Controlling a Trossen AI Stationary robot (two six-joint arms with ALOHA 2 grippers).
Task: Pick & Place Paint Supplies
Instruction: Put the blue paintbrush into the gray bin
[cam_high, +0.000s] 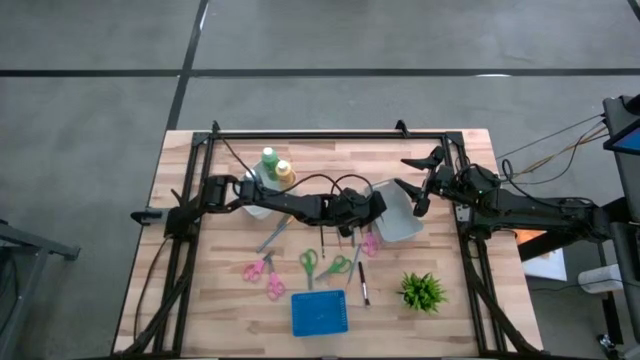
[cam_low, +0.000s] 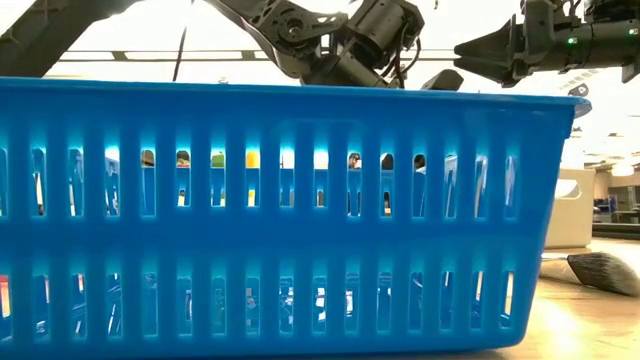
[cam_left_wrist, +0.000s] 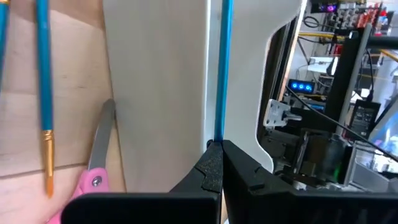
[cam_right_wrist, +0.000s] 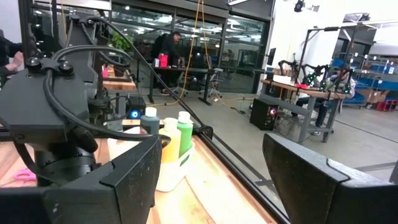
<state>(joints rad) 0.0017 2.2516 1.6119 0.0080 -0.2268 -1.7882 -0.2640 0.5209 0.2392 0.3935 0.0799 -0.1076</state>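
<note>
- Left claw clamped on a blue-handled brush, above the white tray.
- Right claw spread wide, empty, hovering just beyond the tray.

- The high view is looking straight down on the whole wooden bench and both arms.
- The low view is sitting at bench height, pressed close against the blue slotted basket, which is filling most of its picture.
- The left wrist view is looking past its end effector at a blue-handled brush.
- The right wrist view is facing across the bench toward the squeeze bottles, which the high view is also showing.
</note>
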